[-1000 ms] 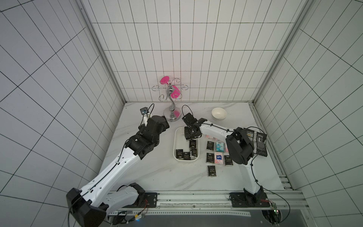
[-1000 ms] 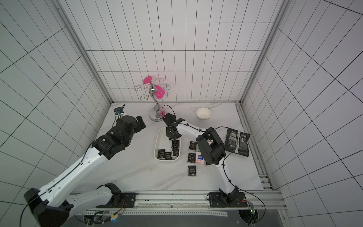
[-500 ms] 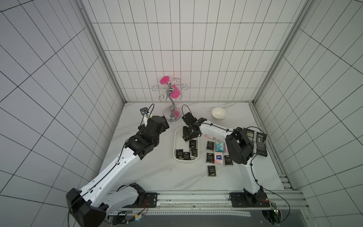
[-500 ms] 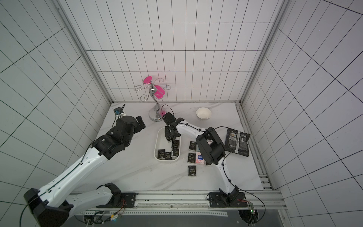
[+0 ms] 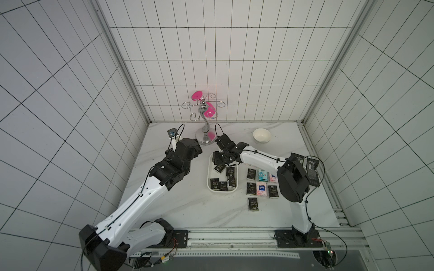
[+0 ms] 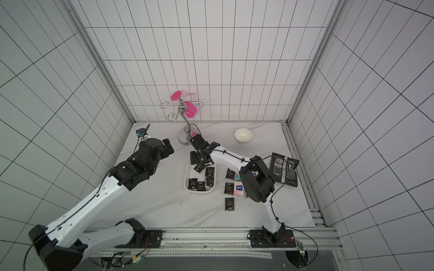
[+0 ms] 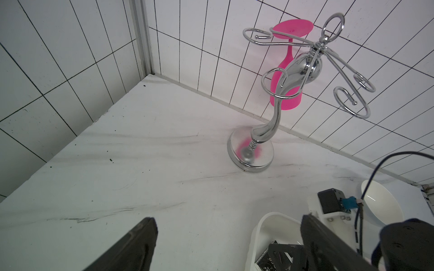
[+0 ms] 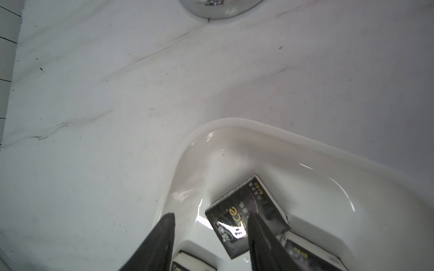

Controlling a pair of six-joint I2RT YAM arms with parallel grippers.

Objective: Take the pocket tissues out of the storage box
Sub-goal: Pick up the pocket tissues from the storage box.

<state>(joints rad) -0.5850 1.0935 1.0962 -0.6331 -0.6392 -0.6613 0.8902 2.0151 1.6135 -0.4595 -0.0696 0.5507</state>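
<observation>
Smooth white shells and bulky black joints make up the left arm [image 5: 141, 194] and right arm [image 5: 260, 157]; thin black cables run along both. The left gripper [image 7: 227, 218] and right gripper [image 8: 211, 214] have matte black fingers [image 7: 138, 241].

Black, white and one flash of pink on veined marble.
The storage box [image 5: 208, 178] is glossy white. The pocket tissues [image 5: 214, 184] in it are black with white "Face" lettering. The others are black too, except a teal pack [image 5: 263, 175] and pale pink packs [image 5: 261, 188] with blue labels. The surface [image 5: 178, 206] is white with grey veins, and the walls [image 5: 211, 58] are white tile with dark lines. The glass [image 7: 291, 101] is hot pink, its stand [image 7: 260, 162] chrome, the fingers [image 8: 162, 244] black.
</observation>
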